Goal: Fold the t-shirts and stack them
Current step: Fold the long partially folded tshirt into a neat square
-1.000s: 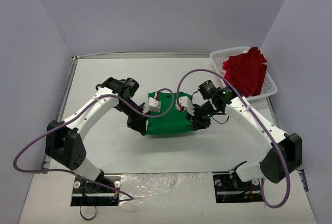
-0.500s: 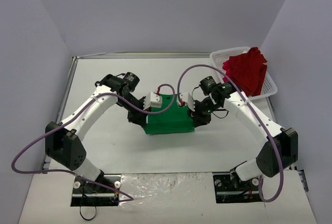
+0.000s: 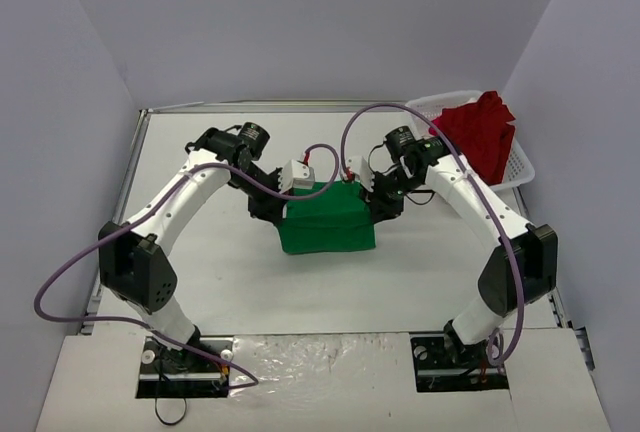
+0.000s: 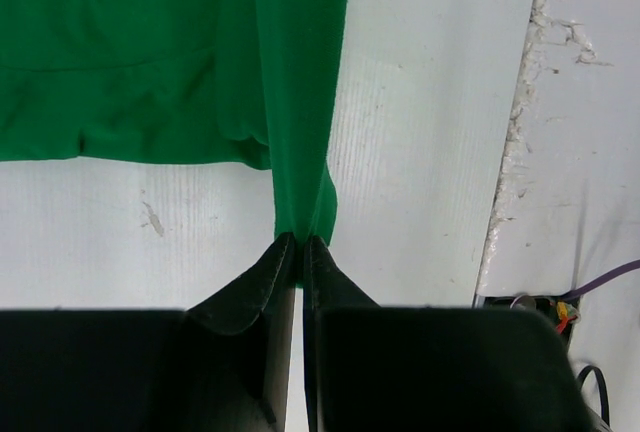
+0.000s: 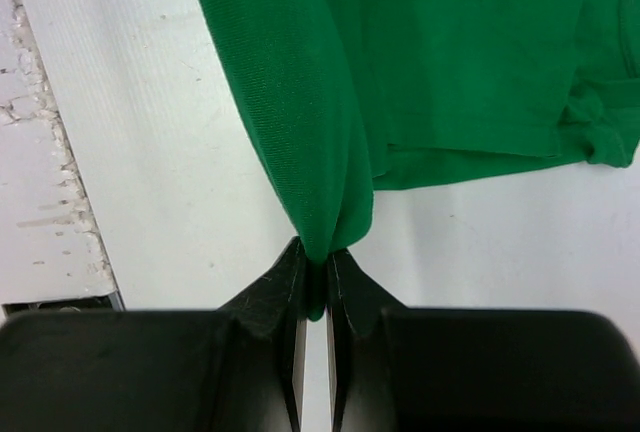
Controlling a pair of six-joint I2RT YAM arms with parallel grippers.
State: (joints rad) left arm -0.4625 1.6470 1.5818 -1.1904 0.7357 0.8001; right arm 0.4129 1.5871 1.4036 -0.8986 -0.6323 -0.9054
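The green t-shirt (image 3: 325, 220) hangs between my two grippers in the middle of the table, its lower edge on the surface. My left gripper (image 3: 281, 207) is shut on its left edge; the left wrist view shows the cloth (image 4: 300, 152) pinched at the jaw tips (image 4: 301, 243). My right gripper (image 3: 373, 202) is shut on its right edge; the right wrist view shows the cloth (image 5: 300, 122) pinched at the jaw tips (image 5: 318, 257). The red t-shirt (image 3: 475, 137) lies crumpled in the basket at the back right.
The white lattice basket (image 3: 518, 164) stands at the table's back right corner. Purple cables (image 3: 350, 147) loop over both arms. A metal rail (image 3: 130, 167) runs along the table's left edge.
Both grippers have moved toward the back of the table and lifted, carrying the green t-shirt's edge with them. The shirt now hangs as a taller sheet.
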